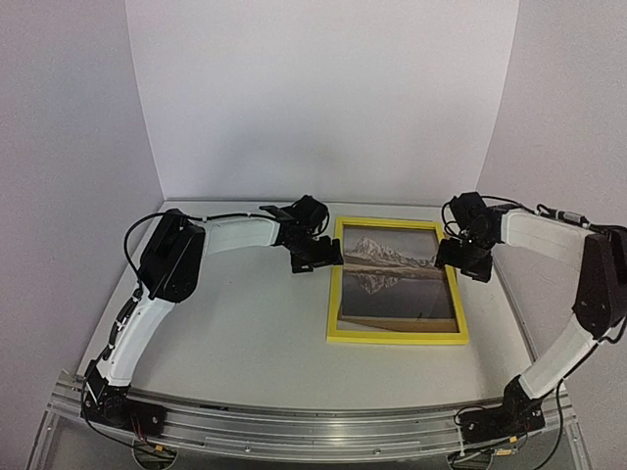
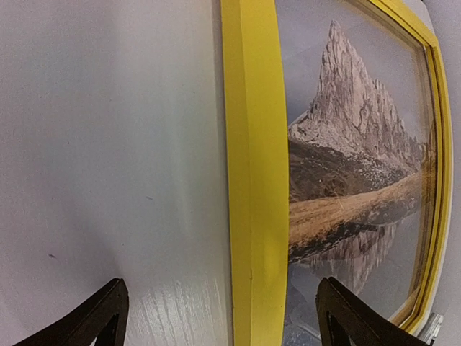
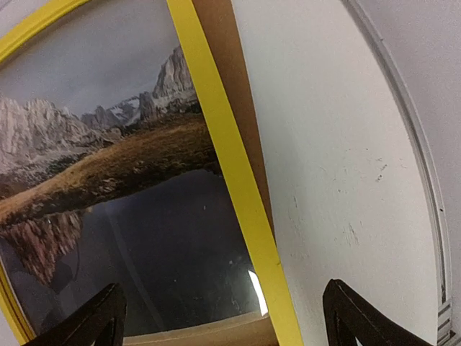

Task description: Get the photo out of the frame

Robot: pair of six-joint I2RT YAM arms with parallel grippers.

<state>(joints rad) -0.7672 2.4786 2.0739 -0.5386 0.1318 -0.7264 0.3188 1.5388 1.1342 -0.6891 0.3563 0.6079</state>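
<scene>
The yellow frame point(image 1: 397, 336) lies flat on the worktop point(image 1: 245, 323), right of centre, its short top rail near the far edge. The photo point(image 1: 396, 279) sits inside it, face up, with the mountain toward the far edge. The left hand point(image 1: 326, 255) is at the frame's left rail near its middle, spread wide and holding nothing. Its 2 fingers point(image 2: 94, 321) straddle the rail, 1 over the bare worktop and 1 over the photo. The right hand point(image 1: 460, 262) is at the right rail, also wide open and empty, astride it. A brown backing board point(image 3: 227, 79) shows along that rail's outer side.
</scene>
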